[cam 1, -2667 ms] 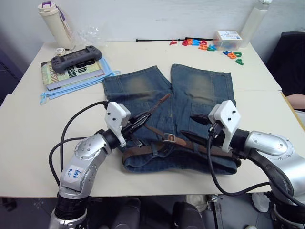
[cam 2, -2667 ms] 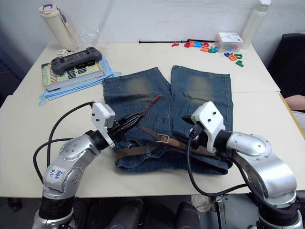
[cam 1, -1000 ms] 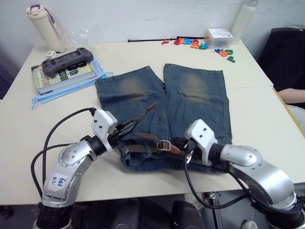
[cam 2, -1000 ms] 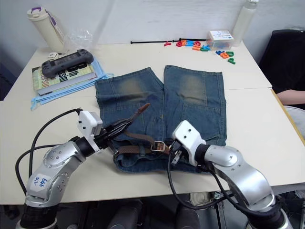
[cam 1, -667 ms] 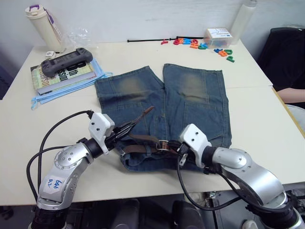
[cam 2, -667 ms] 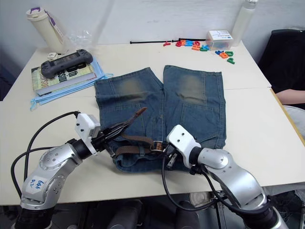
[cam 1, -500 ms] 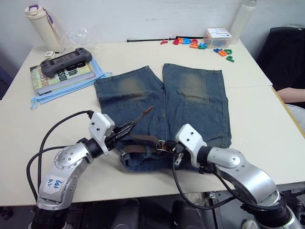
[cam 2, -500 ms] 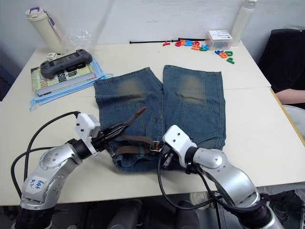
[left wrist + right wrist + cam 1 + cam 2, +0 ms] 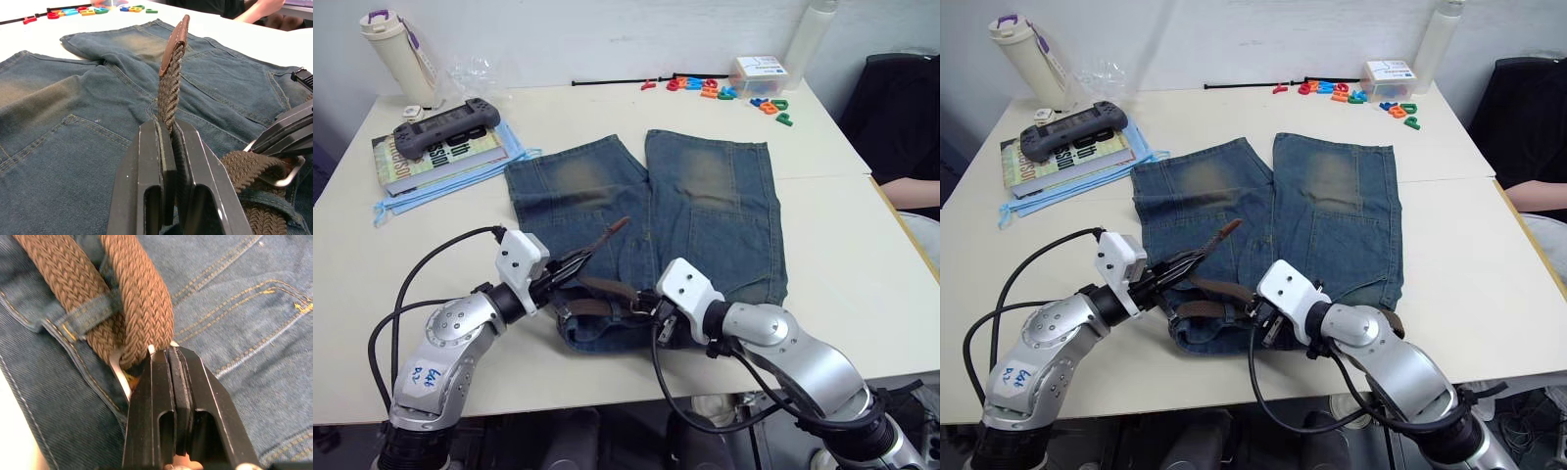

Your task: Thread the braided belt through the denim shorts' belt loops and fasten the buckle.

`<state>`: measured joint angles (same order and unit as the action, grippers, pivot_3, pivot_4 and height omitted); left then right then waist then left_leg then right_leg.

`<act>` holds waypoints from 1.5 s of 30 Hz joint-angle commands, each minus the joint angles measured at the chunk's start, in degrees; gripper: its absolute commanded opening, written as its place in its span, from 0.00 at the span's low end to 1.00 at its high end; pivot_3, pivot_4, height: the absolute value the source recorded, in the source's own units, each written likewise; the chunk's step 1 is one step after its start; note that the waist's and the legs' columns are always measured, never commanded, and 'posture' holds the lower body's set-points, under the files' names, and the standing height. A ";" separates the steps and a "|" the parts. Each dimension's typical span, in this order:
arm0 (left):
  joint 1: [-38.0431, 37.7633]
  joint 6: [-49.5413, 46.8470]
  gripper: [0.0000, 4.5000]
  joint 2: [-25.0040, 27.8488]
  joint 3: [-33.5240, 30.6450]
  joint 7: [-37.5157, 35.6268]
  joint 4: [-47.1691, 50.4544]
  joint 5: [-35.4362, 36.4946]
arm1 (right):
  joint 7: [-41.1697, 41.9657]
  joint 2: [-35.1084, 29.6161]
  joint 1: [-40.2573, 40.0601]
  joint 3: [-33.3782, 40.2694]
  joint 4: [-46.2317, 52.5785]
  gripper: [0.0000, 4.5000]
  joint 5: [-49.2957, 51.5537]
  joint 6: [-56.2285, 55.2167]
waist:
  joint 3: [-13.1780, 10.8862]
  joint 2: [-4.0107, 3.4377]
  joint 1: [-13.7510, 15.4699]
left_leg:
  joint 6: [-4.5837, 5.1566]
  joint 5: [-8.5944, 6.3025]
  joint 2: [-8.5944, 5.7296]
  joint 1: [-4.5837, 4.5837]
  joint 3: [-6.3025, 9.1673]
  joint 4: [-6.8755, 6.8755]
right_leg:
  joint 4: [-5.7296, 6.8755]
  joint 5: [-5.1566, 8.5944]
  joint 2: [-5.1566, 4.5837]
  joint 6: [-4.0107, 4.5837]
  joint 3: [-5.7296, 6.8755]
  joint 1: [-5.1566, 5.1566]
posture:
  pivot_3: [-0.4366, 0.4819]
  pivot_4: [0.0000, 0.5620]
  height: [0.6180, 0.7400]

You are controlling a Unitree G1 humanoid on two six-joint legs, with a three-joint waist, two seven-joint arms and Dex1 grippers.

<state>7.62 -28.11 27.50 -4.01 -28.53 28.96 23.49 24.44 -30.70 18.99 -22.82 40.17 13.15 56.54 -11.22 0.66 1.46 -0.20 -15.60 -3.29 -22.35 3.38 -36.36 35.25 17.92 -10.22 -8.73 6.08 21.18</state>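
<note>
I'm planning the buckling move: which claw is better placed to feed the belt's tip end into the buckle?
The left claw: it is shut on the braided belt just behind the tan tip, which stands free above the denim shorts. The right claw is shut at the buckle, so it can probably steady it.

The right claw covers most of the silver buckle under the braided belt.

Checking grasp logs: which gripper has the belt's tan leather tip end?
The left gripper: its jaws clamp the braided belt below the tip; the right gripper is at the buckle.
</note>
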 commanded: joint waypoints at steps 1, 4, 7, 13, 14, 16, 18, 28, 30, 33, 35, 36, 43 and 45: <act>2.38 -0.29 0.00 -0.46 -0.01 0.46 2.86 1.03 | 0.38 -0.45 0.23 -2.05 0.96 0.01 -1.07 0.00 | 0.00 0.00 0.00 | 0.00 0.00 0.00 0.00 -0.04 0.00 | 0.04 0.00 0.00 0.00 -0.04 0.04 | 0.48 0.27 0.78; 4.00 -0.97 0.00 -0.78 0.80 0.23 3.43 1.67 | 0.34 -0.88 0.44 -3.88 0.17 0.01 -2.43 0.29 | 0.00 0.00 -0.02 | 0.00 0.00 0.00 -0.01 -0.07 0.00 | 0.07 0.00 0.00 0.00 -0.08 0.07 | 0.48 0.27 0.78; 5.24 -1.71 0.00 -1.15 1.87 0.24 3.73 1.89 | 0.52 -1.13 0.54 -5.72 -0.48 0.01 -3.79 0.53 | 0.00 0.00 -0.13 | 0.00 0.00 0.00 -0.01 -0.15 0.00 | 0.12 0.00 0.00 0.00 -0.15 0.14 | 0.48 0.27 0.78; 9.14 -3.76 0.00 -3.35 4.56 1.63 1.46 0.91 | 1.85 -3.21 2.38 -11.38 -1.01 0.01 -7.60 -0.15 | 0.01 0.02 -0.10 | 0.00 0.00 0.02 0.00 -0.18 -0.06 | 0.19 0.00 0.02 0.00 -0.19 0.15 | 0.48 0.27 0.78; 10.20 -3.69 0.00 -3.55 5.78 1.46 0.30 0.01 | 2.57 -4.40 2.92 -13.02 -0.87 0.01 -8.72 -0.71 | 0.03 0.04 -0.10 | 0.00 0.00 0.01 0.00 -0.18 -0.07 | 0.20 0.00 0.02 0.00 -0.19 0.15 | 0.48 0.27 0.78; 12.73 -4.38 0.00 -4.56 7.81 1.83 -2.28 -0.99 | 4.40 -7.14 4.05 -16.27 -0.48 0.01 -11.08 -1.93 | 0.04 0.06 -0.04 | 0.00 0.00 0.01 0.02 -0.19 -0.09 | 0.20 0.00 0.02 0.00 -0.20 0.14 | 0.48 0.27 0.78; 14.74 -4.37 0.00 -5.54 9.24 1.75 -4.36 -1.56 | 5.76 -8.87 4.85 -18.33 -0.31 0.01 -12.65 -3.01 | 0.08 0.12 0.02 | 0.00 0.00 0.00 0.01 -0.20 -0.10 | 0.20 0.00 0.01 0.00 -0.21 0.14 | 0.48 0.27 0.78; 27.61 -1.41 0.00 -13.89 17.12 0.01 -18.35 -6.18 | 12.87 -12.46 9.24 -27.31 -2.35 0.01 -22.49 -7.50 | 0.19 0.31 -0.02 | 0.03 -0.02 0.00 0.00 -0.21 -0.18 | 0.16 0.00 0.02 0.00 -0.20 0.10 | 0.48 0.27 0.78; 29.56 -1.59 0.00 -16.02 17.57 0.10 -20.08 -6.20 | 14.19 -12.95 10.12 -29.07 -2.55 0.01 -25.05 -8.15 | 0.20 0.32 -0.02 | 0.03 -0.02 0.00 0.00 -0.22 -0.22 | 0.16 0.00 0.02 0.00 -0.19 0.09 | 0.48 0.27 0.78; 31.64 -0.40 0.00 -18.72 18.75 0.01 -22.79 -7.18 | 16.23 -13.44 10.66 -31.66 -2.79 0.01 -29.18 -9.51 | 0.20 0.32 -0.02 | 0.02 -0.03 0.00 0.00 -0.22 -0.28 | 0.18 0.00 0.02 0.00 -0.20 0.07 | 0.48 0.27 0.78; 32.69 0.37 0.00 -20.20 19.38 -0.13 -24.63 -8.04 | 17.43 -13.08 10.10 -32.39 -2.82 0.01 -31.26 -10.12 | 0.20 0.33 0.05 | 0.02 -0.03 0.00 -0.02 -0.26 -0.38 | 0.17 0.00 0.02 0.00 -0.17 0.06 | 0.48 0.27 0.78; 33.62 0.95 0.00 -21.13 19.61 0.02 -25.94 -8.67 | 18.08 -12.93 9.81 -32.97 -2.70 0.01 -32.52 -10.26 | 0.20 0.33 0.06 | 0.00 -0.05 0.00 -0.02 -0.28 -0.46 | 0.18 0.00 0.03 0.00 -0.15 0.02 | 0.48 0.27 0.78; 38.70 3.68 0.00 -25.84 20.76 0.20 -34.95 -12.50 | 21.97 -11.46 7.69 -32.75 -2.90 0.01 -39.35 -11.85 | 0.23 0.34 0.40 | 0.06 -0.18 -0.02 0.03 -0.30 -0.80 | -0.02 -0.02 0.01 -0.04 -0.05 -0.29 | 0.48 0.27 0.78; 39.00 4.88 0.00 -26.63 21.62 -0.97 -37.87 -13.35 | 23.07 -11.24 7.48 -32.85 -3.12 0.01 -41.26 -12.96 | 0.27 0.32 0.78 | 0.07 -0.20 -0.02 0.15 -0.30 -0.80 | -0.12 -0.02 0.02 -0.04 0.01 -0.46 | 0.48 0.27 0.78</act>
<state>44.16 -26.30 3.33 16.80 -30.25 -8.59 10.97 41.85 -42.81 29.90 -48.97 38.60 -29.69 45.67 -10.95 0.98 2.24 -0.12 -15.81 -3.31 -22.18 3.08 -37.16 35.07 17.90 -10.20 -8.79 6.15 20.65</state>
